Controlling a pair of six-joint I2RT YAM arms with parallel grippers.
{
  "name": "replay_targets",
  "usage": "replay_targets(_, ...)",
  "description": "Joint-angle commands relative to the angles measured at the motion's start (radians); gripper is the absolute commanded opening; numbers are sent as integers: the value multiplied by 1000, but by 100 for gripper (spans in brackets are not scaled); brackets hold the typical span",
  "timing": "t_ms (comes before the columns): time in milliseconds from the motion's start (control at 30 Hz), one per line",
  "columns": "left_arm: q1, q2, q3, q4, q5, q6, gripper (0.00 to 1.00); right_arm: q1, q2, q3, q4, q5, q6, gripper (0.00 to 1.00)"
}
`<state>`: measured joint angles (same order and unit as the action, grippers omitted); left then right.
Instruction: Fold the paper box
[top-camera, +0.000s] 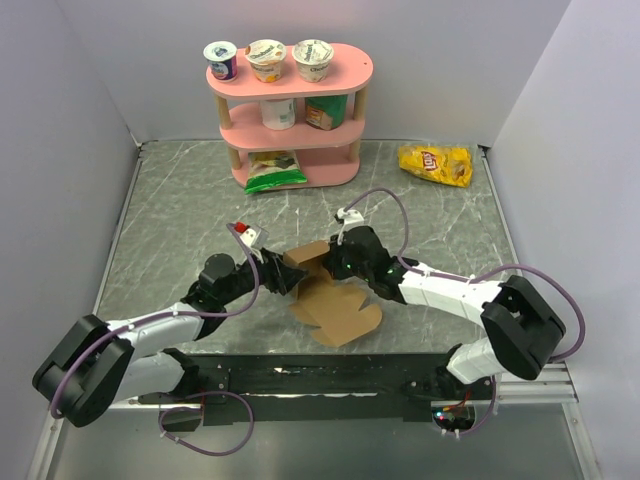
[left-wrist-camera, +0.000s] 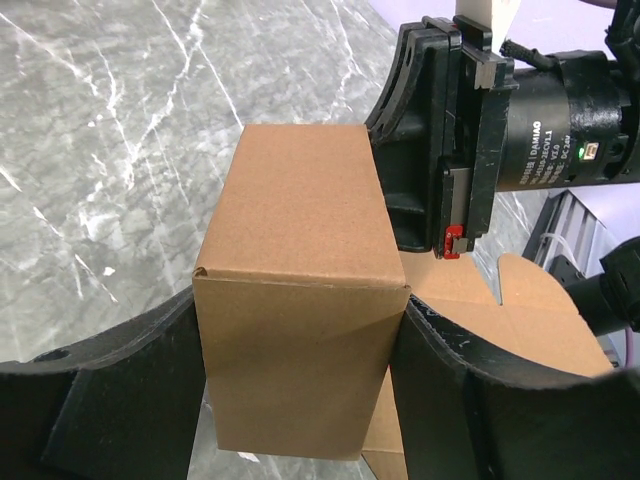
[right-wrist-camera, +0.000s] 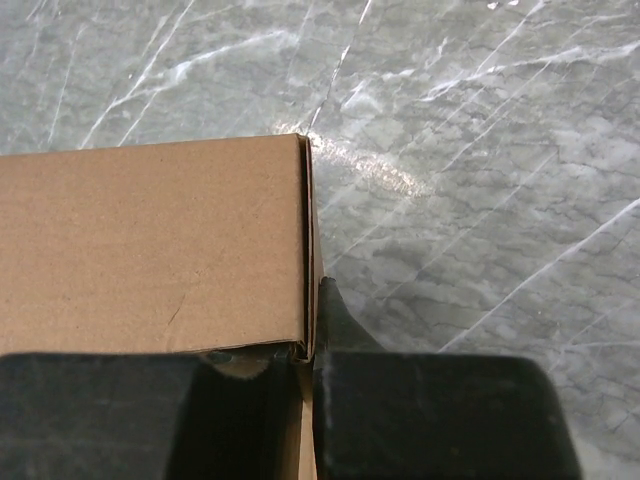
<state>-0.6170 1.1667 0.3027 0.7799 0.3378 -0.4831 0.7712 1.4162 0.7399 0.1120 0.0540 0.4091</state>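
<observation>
Brown cardboard paper box (left-wrist-camera: 300, 200), half-folded, near front edge of grey marbled table (top-camera: 170, 210); left gripper (left-wrist-camera: 300, 350) clamped its sides; right gripper (right-wrist-camera: 310, 370) pinched one wall

The grey marbled tabletop (top-camera: 170, 220) before me carries a pink three-tier shelf (top-camera: 335, 172) at the back, a yellow chip bag (top-camera: 435, 165) to its right, and my half-folded brown cardboard paper box (top-camera: 340, 312).

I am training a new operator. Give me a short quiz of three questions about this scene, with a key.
1. True or false: the yellow chip bag lies on the pink shelf.
2. What is between the left fingers? A) a bottle B) the paper box C) a spoon
3. Fill in: ___ cups stand on the shelf's top level.
Key: 1 false; 2 B; 3 three.
</observation>
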Motion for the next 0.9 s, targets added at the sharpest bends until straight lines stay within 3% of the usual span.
replay_targets(0, -16, -49, -1, 62, 70, -14, 63, -12, 24, 47, -46, 236, 48, 0)
replay_targets(300, -18, -56, 9, 65, 66, -26, 63, 57, 81, 138, -199, 458, 30, 0)
replay_targets(500, -18, -38, 16, 50, 76, -14, 64, 56, 67, 104, -117, 388, 1, 0)
replay_targets(600, -18, -27, 15, 29, 40, -17, 64, 57, 47, 81, -51, 299, -35, 27)
replay_targets(633, -18, -29, 19, 13, 23, -17, 63, 57, 41, 73, -48, 290, -29, 50)
replay_targets(700, -18, -32, 41, -39, -67, -29, 63, 54, 20, 67, -46, 267, -33, 66)
replay_targets(733, -18, -33, 47, -92, -110, -37, 64, 56, 4, 64, -52, 264, -35, 79)
replay_targets(867, -18, -38, 35, -134, -250, -77, 64, 53, -43, 72, -107, 250, -43, 94)
